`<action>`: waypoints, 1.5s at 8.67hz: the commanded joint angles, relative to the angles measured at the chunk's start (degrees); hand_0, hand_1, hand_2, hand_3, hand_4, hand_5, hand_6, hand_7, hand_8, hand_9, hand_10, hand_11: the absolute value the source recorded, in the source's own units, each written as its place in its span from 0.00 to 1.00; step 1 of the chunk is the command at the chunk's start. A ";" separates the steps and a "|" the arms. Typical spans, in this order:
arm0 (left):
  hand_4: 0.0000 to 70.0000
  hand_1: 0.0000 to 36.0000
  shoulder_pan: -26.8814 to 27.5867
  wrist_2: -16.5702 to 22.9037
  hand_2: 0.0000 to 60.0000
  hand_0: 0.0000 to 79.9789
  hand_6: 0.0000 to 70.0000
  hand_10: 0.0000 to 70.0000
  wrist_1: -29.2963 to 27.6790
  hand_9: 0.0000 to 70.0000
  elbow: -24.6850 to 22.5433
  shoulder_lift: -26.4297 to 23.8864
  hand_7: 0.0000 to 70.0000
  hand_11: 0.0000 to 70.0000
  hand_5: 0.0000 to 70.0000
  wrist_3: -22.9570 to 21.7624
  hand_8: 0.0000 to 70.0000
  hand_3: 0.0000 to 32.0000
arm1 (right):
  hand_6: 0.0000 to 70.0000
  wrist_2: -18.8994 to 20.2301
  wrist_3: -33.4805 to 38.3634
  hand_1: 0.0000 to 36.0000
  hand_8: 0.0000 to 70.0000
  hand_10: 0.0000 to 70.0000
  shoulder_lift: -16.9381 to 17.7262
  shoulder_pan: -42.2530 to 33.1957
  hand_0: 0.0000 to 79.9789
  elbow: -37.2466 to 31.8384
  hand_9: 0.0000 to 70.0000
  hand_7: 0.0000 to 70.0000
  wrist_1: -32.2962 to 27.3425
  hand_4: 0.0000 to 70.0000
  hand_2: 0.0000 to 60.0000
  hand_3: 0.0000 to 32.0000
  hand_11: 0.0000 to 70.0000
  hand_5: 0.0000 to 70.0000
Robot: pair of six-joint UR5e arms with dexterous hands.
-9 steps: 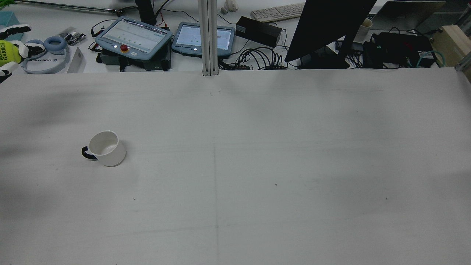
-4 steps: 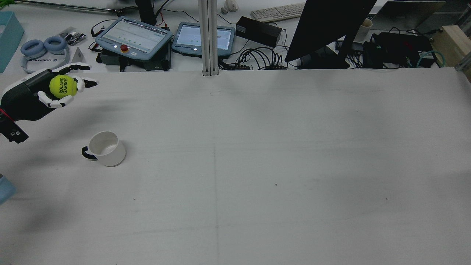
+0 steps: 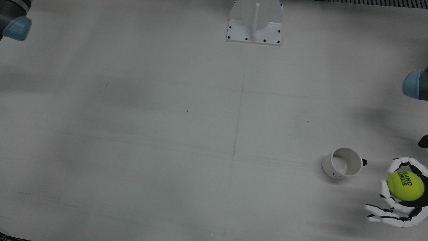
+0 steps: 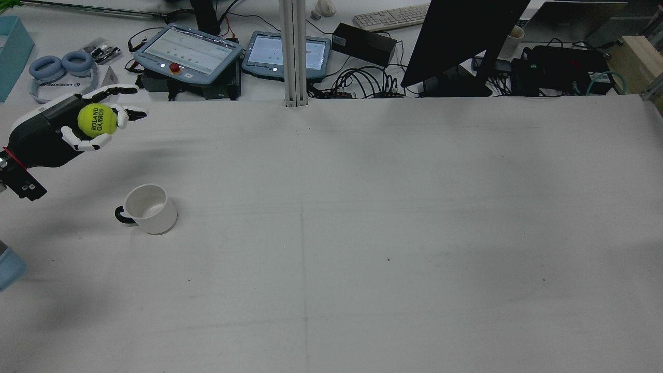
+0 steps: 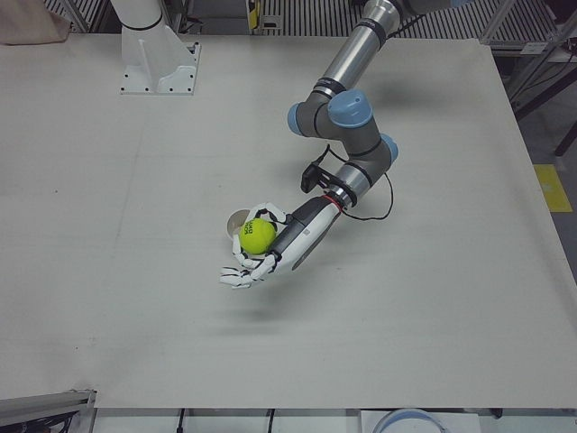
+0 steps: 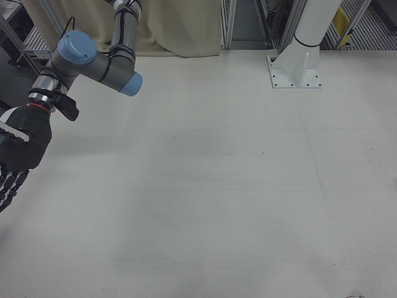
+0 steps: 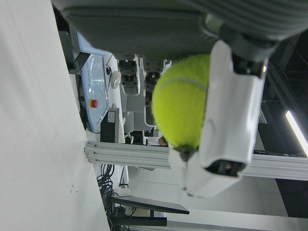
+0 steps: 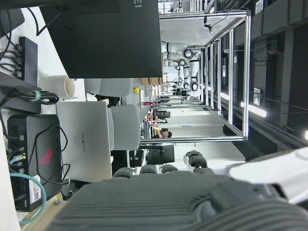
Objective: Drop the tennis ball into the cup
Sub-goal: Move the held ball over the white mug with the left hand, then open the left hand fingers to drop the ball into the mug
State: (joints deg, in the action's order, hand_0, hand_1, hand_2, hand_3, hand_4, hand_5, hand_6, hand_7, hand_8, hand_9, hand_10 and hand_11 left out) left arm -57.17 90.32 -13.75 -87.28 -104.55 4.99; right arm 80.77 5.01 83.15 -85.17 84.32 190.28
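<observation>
The ball (image 4: pixel 97 120) is held in the left robot hand (image 4: pixel 72 129), at the upper left of the rear view; compared with half a second earlier it has been carried slightly to the right and up in that frame, and a second ago the robot hand was barely inside the left edge; the ball is thus being brought in over the bench (image 4: pixel 362 233), though it has not been brought over the cup (image 4: pixel 147 208), which has not been moved. In the front view the ball (image 3: pixel 405 185) is seen at the lower right, just beside the cup (image 3: pixel 342 163) but clear of its rim; a further shift towards the cup is judged to be needed before release.

The ball is round, so no long axis can be given; its printed lettering is turned towards the cameras in the rear and front views. The cup is stood upright with its mouth upward, its axis vertical; its dark handle is pointed to the left of the rear frame, towards the arm's side.

The fingers of the left robot hand (image 5: pixel 270 250) are curled round the ball (image 5: pixel 257 235) from beneath and the sides, with some fingertips spread beyond it; the grip is judged secure. The right robot hand (image 6: pixel 17 155) is seen at the left edge of the right-front view, nothing held, fingers extended downward and apart.
</observation>
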 commanded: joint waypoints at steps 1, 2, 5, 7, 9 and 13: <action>0.11 1.00 3.02 -0.05 0.94 1.00 1.00 0.12 3.03 0.36 -4.65 1.80 0.63 0.25 0.42 0.63 0.39 0.00 | 0.00 0.00 0.00 0.00 0.00 0.00 0.00 0.00 0.00 -0.03 0.00 0.00 0.00 0.00 0.00 0.00 0.00 0.00; 0.09 1.00 4.42 -0.05 0.93 1.00 1.00 0.12 3.20 0.35 -4.65 1.98 0.63 0.24 0.40 1.77 0.38 0.00 | 0.00 0.00 0.00 0.00 0.00 0.00 0.00 0.00 0.00 -0.03 0.00 0.00 -0.09 0.00 0.00 0.00 0.00 0.00; 0.07 1.00 5.49 -0.14 0.87 1.00 0.82 0.12 3.73 0.35 -4.13 2.07 0.66 0.24 0.34 3.09 0.34 0.00 | 0.00 0.00 0.00 0.00 0.00 0.00 0.00 0.00 0.00 -0.03 0.00 0.00 0.00 0.00 0.00 0.00 0.00 0.00; 0.06 1.00 5.58 -0.23 0.90 1.00 0.82 0.12 3.56 0.31 -4.30 3.11 0.58 0.24 0.34 3.45 0.32 0.00 | 0.00 0.00 0.00 0.00 0.00 0.00 0.00 0.00 0.00 -0.03 0.00 0.00 0.00 0.00 0.00 0.00 0.00 0.00; 0.00 0.81 5.67 -0.23 0.71 0.63 0.13 0.05 1.72 0.00 -4.56 5.05 0.10 0.11 0.12 5.46 0.03 0.31 | 0.00 0.00 0.00 0.00 0.00 0.00 0.00 0.00 0.00 -0.03 0.00 0.00 0.00 0.00 0.00 0.00 0.00 0.00; 0.00 0.41 7.95 -0.67 0.52 0.48 0.10 0.00 1.01 0.00 -4.65 6.20 0.00 0.00 0.08 6.87 0.02 0.52 | 0.00 0.00 0.00 0.00 0.00 0.00 0.00 0.00 0.00 -0.03 0.00 0.00 0.00 0.00 0.00 0.00 0.00 0.00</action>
State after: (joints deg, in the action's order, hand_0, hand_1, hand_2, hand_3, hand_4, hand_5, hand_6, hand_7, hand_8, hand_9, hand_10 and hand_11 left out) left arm -49.71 89.76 -12.56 -91.87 -98.66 11.21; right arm 80.77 5.01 83.14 -85.17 84.29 190.25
